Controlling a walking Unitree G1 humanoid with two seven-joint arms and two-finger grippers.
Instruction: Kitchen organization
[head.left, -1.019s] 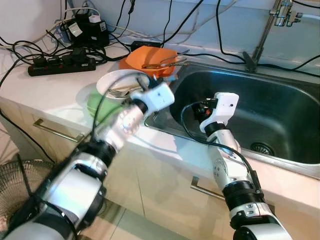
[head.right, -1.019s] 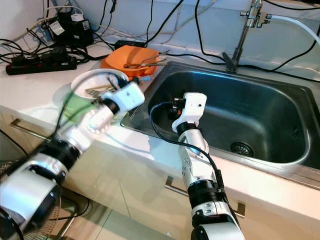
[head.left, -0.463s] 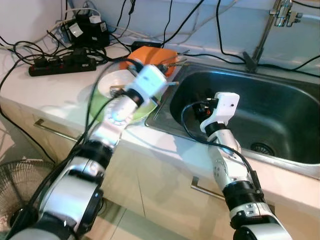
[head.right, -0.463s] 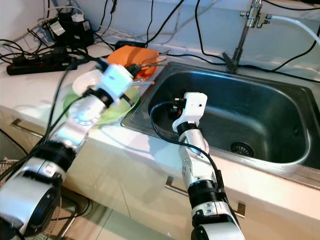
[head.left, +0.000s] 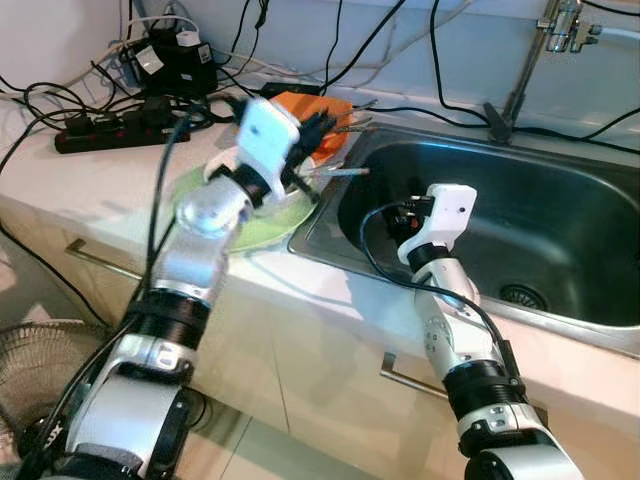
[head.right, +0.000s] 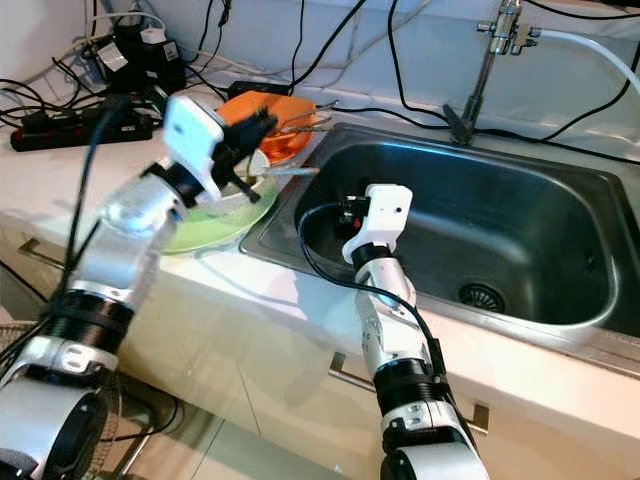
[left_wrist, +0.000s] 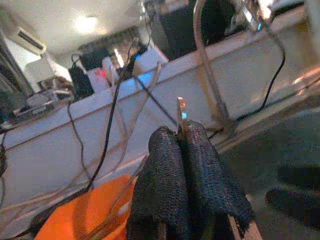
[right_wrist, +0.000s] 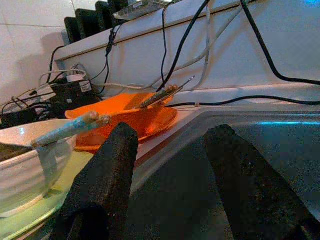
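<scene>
Over the white counter (head.left: 90, 180), the head views show the left gripper (head.left: 318, 128) above the green plate (head.left: 262, 222), its wrist view shows fingers (left_wrist: 165, 175) pinching a thin utensil (left_wrist: 180, 116) (blurred), while the right gripper (right_wrist: 167, 175) gapes above the sink (head.left: 560, 210).

Silver arms w/ black joints & cables, white wrist housings, black-fingered hands.

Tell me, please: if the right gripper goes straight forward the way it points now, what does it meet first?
Probably the room wall behind the sink: the open right gripper hangs above the basin, pointing toward that wall. Beyond the rim sits the orange plate. Depth is unclear.
</scene>
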